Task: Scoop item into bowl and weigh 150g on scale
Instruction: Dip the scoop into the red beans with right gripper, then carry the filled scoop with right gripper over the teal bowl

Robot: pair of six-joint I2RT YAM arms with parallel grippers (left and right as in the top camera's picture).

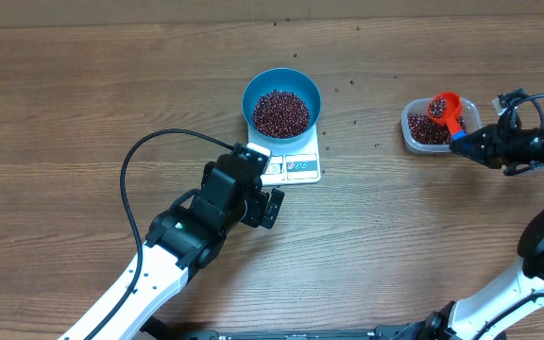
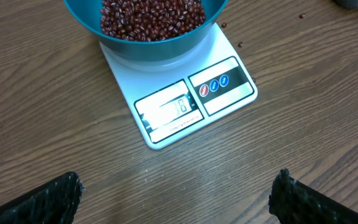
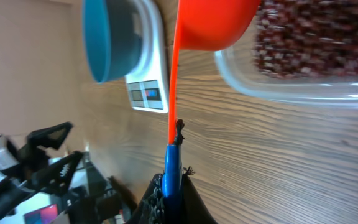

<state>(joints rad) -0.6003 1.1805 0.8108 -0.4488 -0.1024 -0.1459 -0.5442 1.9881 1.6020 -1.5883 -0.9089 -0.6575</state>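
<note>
The beans [image 1: 281, 113] lie in two places: a heap in the blue bowl [image 1: 253, 90], which stands on the far end of the scale [image 2: 191, 102], and a further lot in the clear container [image 1: 412, 132] well to the right. Judged by look, they are small, hard, smooth and light, so they will roll and bounce rather than stay put. Stray beans [image 2: 240, 44] dotted over the tabletop [image 1: 83, 104] bear that out. They cannot sensibly be pinched and need the red scoop [image 1: 447, 109] to carry them.

The scoop looks like stiff, light plastic with a long thin handle. The right fingers [image 3: 191, 208] are clamped shut on the blue end of that handle, and the cup hangs over the container. So far from the cup, any tilt of the wrist would probably spill beans. The cup is loaded.

The bowl appears to be light, smooth plastic, and a nudge would likely upset the reading.

The left fingers [image 2: 48, 199] are spread wide and hold nothing, poised just near of the scale's display end.

The display [image 2: 169, 109] shows several digits, the last of which looks like an 8, though not with certainty. A line of print beneath it is too small to read. Beside it sit three round buttons [image 2: 214, 86], one red and two blue, with unreadable icons. No brand name is legible.
</note>
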